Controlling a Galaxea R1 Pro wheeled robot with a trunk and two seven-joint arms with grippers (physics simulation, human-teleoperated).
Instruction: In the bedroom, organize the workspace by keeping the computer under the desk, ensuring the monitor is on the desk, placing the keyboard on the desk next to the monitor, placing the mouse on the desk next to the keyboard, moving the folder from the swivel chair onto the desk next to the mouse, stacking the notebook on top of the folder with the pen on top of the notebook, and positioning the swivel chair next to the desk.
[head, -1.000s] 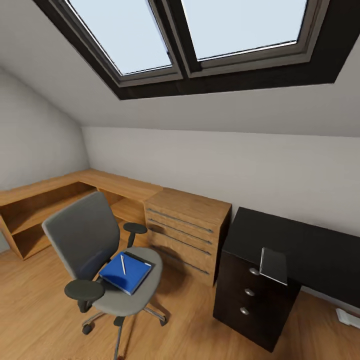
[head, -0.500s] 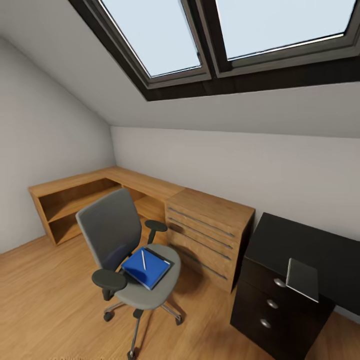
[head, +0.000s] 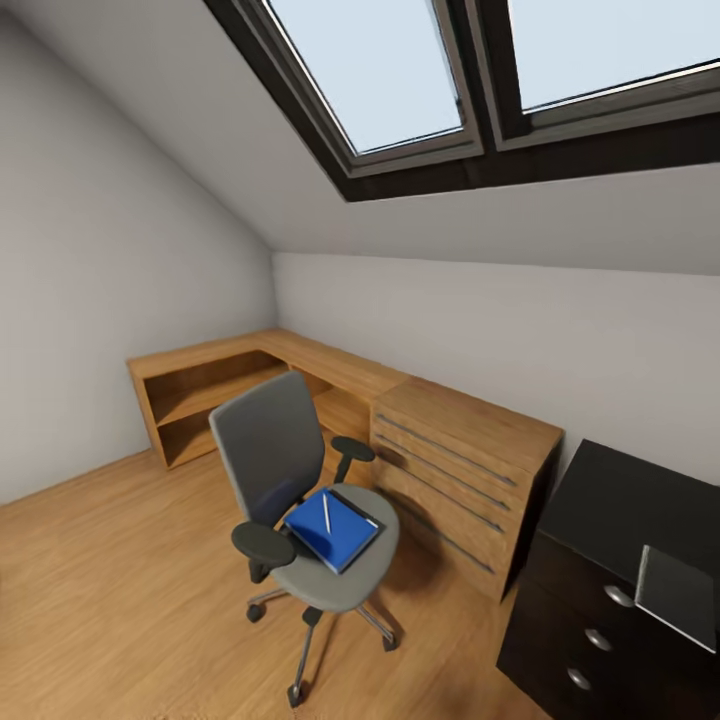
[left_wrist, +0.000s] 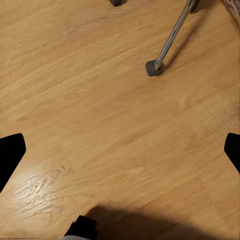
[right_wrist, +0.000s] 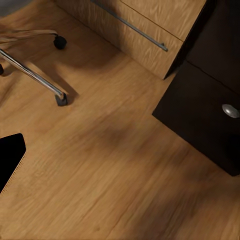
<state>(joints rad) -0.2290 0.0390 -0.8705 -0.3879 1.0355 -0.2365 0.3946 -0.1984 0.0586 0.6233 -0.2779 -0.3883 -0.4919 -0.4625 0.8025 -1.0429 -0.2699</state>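
The swivel chair (head: 290, 470), grey with black armrests, stands on the wood floor in the middle of the head view. On its seat lies the blue folder (head: 335, 532) with the white pen (head: 326, 513) on top. At the right edge is the desk (head: 625, 500) with its black top and knobbed drawer unit (head: 590, 640). A thin grey rectangle, the notebook (head: 678, 597), overhangs the desk's front corner. My left gripper (left_wrist: 120, 150) is open above bare floor near a chair castor (left_wrist: 152, 67). My right gripper (right_wrist: 120, 155) hangs open over the floor beside the drawer unit (right_wrist: 210, 105); only one of its fingers (right_wrist: 10, 160) stands out.
A light-wood drawer chest (head: 465, 465) stands between chair and desk, joined to a low L-shaped wood shelf (head: 220, 385) along the walls. Sloped ceiling with dark-framed skylights (head: 400, 70) hangs overhead. Open floor lies left of the chair (head: 110, 570).
The whole head view has swung left, so chair, chest and desk sit further right in the picture. None of them has moved itself.
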